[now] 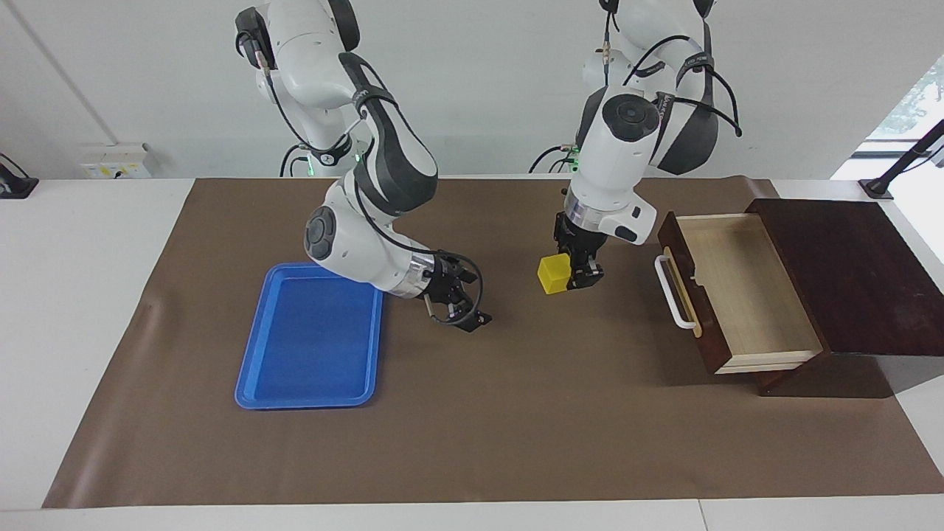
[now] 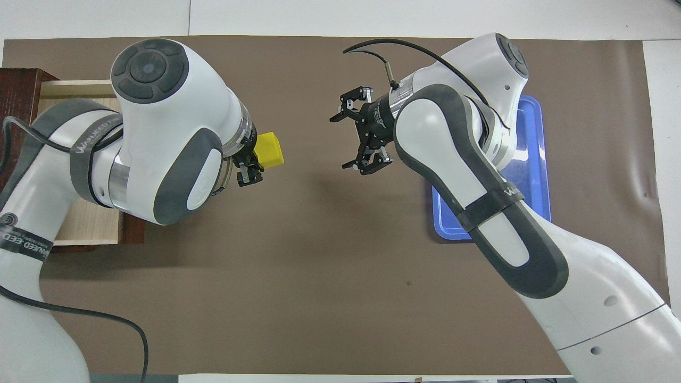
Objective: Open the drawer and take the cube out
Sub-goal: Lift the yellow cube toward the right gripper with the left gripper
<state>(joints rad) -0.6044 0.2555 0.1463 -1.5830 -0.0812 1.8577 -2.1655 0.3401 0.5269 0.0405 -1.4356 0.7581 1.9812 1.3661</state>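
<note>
The drawer (image 1: 745,295) stands pulled open at the left arm's end of the table. Its pale interior holds nothing and its white handle (image 1: 675,291) faces the mat's middle. In the overhead view the left arm covers most of the drawer (image 2: 85,226). My left gripper (image 1: 574,274) is shut on the yellow cube (image 1: 553,273) and holds it well above the brown mat, in front of the drawer. The cube (image 2: 268,150) sticks out from the left gripper (image 2: 254,162) in the overhead view. My right gripper (image 1: 472,302) is open and empty, high over the mat between the cube and the blue tray, as the overhead view (image 2: 351,135) also shows.
A flat blue tray (image 1: 310,335) lies on the mat at the right arm's end, partly under the right arm in the overhead view (image 2: 532,138). The dark brown cabinet (image 1: 848,273) that holds the drawer sits at the mat's edge. The brown mat (image 1: 516,413) covers the table.
</note>
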